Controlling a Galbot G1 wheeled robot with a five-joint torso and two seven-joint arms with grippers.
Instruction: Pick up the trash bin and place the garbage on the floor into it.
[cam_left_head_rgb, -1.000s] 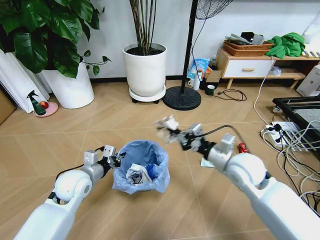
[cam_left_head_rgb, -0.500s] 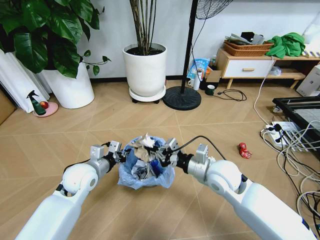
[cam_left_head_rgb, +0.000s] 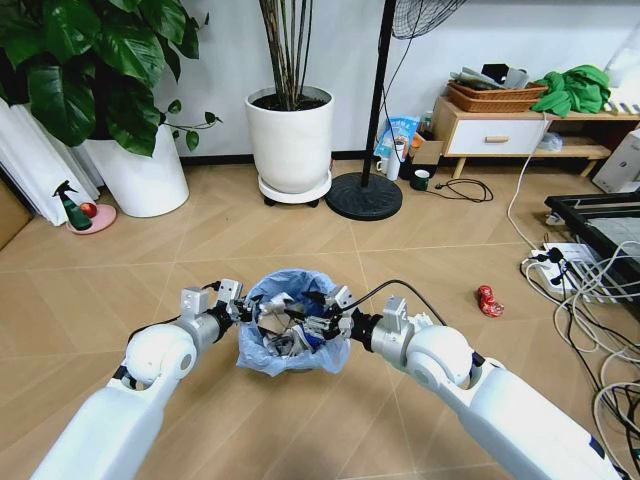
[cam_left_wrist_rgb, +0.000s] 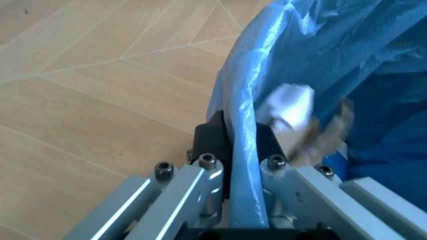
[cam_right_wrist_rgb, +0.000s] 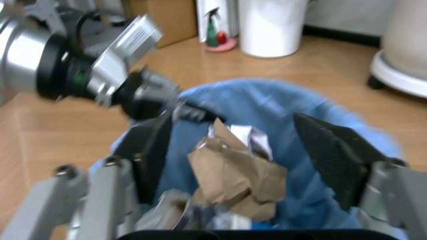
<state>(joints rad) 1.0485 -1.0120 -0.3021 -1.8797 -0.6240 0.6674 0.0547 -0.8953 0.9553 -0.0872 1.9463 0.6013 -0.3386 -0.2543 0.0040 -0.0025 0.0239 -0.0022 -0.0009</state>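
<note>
Crinkly light-blue plastic lines the trash bin (cam_left_head_rgb: 291, 335), which sits on the floor (cam_left_head_rgb: 150, 265) in front of the robot, between the two arms.

Left gripper (cam_left_head_rgb: 238, 312) at the bin's left rim. Left wrist view: its two black fingers (cam_left_wrist_rgb: 212, 142) are pressed together on a fold of the blue bag (cam_left_wrist_rgb: 320, 65) at the rim, one finger outside the liner, one inside. Chevron flooring (cam_left_wrist_rgb: 87, 75) runs beside the bin.

Right gripper (cam_left_head_rgb: 318, 322) is over the bin's mouth, reaching in from the right side. Right wrist view: its dark fingers (cam_right_wrist_rgb: 331, 155) are spread wide apart, with nothing between them touching the pads. Below and between them lies a crumpled brown-and-white paper wad (cam_right_wrist_rgb: 235, 172) inside the blue liner (cam_right_wrist_rgb: 280, 107). Same view shows the left gripper (cam_right_wrist_rgb: 157, 95) farther off, at the far rim.

Inside the bin, head view: mixed white and dark litter (cam_left_head_rgb: 283, 340) piled low; single pieces hard to tell apart.

A red crushed wrapper (cam_left_head_rgb: 489, 300) lies on the floor to the robot's right, well apart from the bin, near a white power strip and cables (cam_left_head_rgb: 560, 262).

Behind: white plant pot (cam_left_head_rgb: 291, 140), black fan base (cam_left_head_rgb: 364, 196), spray bottle (cam_left_head_rgb: 71, 208) at far left.
</note>
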